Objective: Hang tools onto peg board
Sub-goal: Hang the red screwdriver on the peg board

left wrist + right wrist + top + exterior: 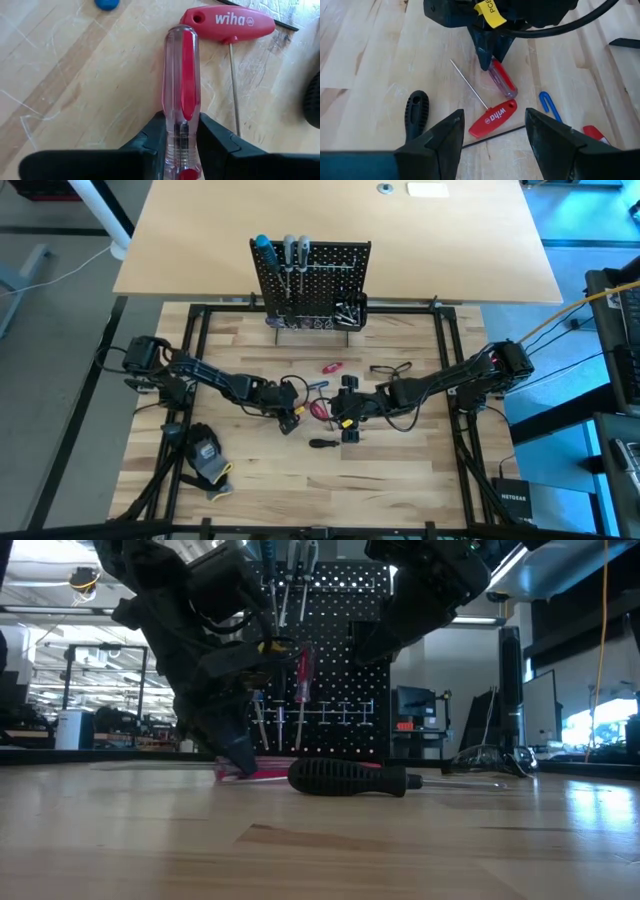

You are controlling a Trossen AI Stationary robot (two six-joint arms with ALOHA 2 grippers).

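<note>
Overhead: black perforated metal peg board [310, 278] stood upper centre; both arms met mid-frame. Left wrist: left gripper [181, 145] clamped the clear red-cored screwdriver handle [181, 85], lower centre. Right wrist: right gripper [492, 131] hung spread over the red T-handled key [492, 118].

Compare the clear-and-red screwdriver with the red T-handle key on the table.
The clear-and-red screwdriver has a straight, see-through handle with a red core; the red T-handle key has a solid red crossbar marked wiha. The left gripper has its fingers against the screwdriver's sides; the key lies untouched ahead of the open right gripper. Both lie on the wooden table.
</note>
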